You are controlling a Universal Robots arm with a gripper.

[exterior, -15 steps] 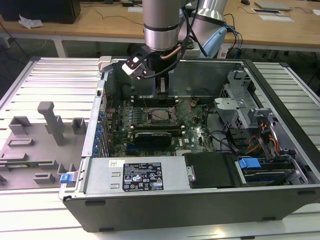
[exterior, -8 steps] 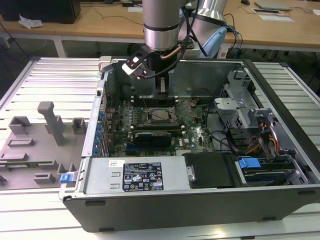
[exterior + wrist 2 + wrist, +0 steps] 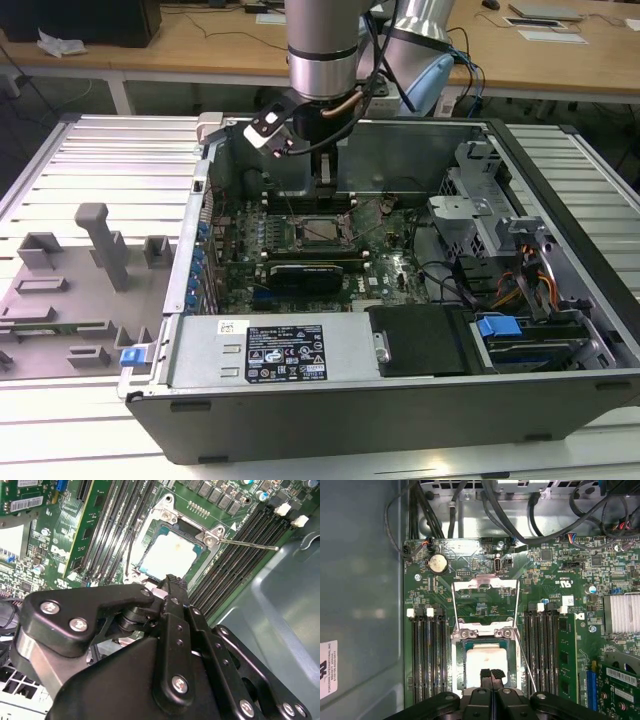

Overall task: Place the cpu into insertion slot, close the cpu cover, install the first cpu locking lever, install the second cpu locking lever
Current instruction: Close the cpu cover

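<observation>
1. Black gripper (image 3: 491, 674) has its fingertips pressed together, gripping nothing, over the cpu (image 3: 480, 657), which sits in the insertion slot (image 3: 482, 630).
2. Beyond the gripper, the cpu cover (image 3: 485, 586) lies flipped open.
3. Risk, I judge: an off-centre push could tilt the cpu and bend socket pins.
4. White label (image 3: 327, 669) on the case wall (image 3: 360, 580) carries print too small to tell.

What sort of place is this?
Probably a robotics lab or workshop: a robot arm hangs over an open PC case on a slatted metal table, with wooden desks behind.
</observation>
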